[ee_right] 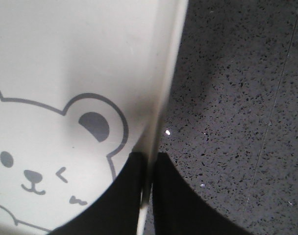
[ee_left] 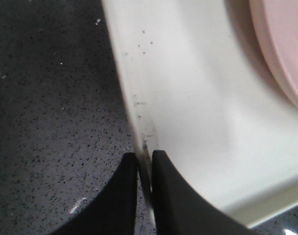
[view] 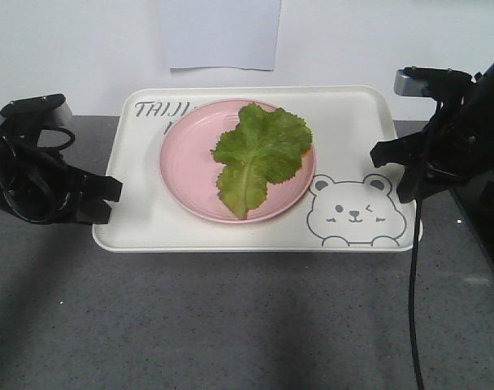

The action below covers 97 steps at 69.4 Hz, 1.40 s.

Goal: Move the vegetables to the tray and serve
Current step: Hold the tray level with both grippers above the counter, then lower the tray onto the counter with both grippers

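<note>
A: What's the surface like?

B: A dark grey speckled counter (view: 247, 325) against a white wall (view: 377, 41), with a sheet of paper (view: 221, 32) stuck on it.

A: And the lettuce?

B: The lettuce leaf (view: 259, 156) lies on a pink plate (view: 182, 175), which sits on the cream tray (view: 344, 122) with the bear print.

A: The grippers?

B: The left gripper (ee_left: 145, 161) is pinched onto the tray's left rim; the right gripper (ee_right: 148, 161) is clamped on the right rim beside the bear's ear.

A: Free space?

B: Bare counter in front of the tray; a black cable (view: 412, 309) hangs at the right.
</note>
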Motion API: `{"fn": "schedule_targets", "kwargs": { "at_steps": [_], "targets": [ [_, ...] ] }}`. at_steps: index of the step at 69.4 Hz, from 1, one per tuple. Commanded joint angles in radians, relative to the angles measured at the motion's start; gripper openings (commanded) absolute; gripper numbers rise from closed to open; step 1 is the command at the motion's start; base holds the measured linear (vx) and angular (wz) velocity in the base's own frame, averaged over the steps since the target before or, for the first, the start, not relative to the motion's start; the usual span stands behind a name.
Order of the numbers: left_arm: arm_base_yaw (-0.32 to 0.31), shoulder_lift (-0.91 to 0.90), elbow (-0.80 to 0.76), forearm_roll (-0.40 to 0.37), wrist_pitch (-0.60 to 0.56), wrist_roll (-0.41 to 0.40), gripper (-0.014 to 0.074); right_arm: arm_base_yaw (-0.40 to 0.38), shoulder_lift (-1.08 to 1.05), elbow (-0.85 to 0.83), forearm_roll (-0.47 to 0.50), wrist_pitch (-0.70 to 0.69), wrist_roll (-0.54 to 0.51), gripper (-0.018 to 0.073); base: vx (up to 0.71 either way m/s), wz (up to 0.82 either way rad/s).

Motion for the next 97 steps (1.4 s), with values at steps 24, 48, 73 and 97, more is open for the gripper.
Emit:
{"fn": "schedule_targets", "kwargs": {
  "at_steps": [24, 48, 73, 97],
  "targets": [
    [-0.014, -0.042, -0.030, -0.102, -0.076, 0.028, -0.0006, 0.009, -0.050, -0.025, 0.084, -0.081, -0.040, -0.0006, 0.00, 0.00],
    [-0.014, 0.024, -0.030, 0.058, -0.113, 0.016, -0.0006, 0.009, 0.028, -0.025, 0.234, -0.156, -0.160, -0.0006, 0.00, 0.00],
    [-0.014, 0.147, -0.030, 0.085, -0.121, 0.017, -0.0006, 0.009, 0.173, -0.025, 0.255, -0.151, -0.184, -0.0005, 0.00, 0.00],
    [-0.014, 0.207, -0.027, 0.148, -0.084, 0.017, -0.0006, 0.009, 0.226, -0.025, 0.227, -0.150, -0.184, 0.0008, 0.00, 0.00]
  ]
}}
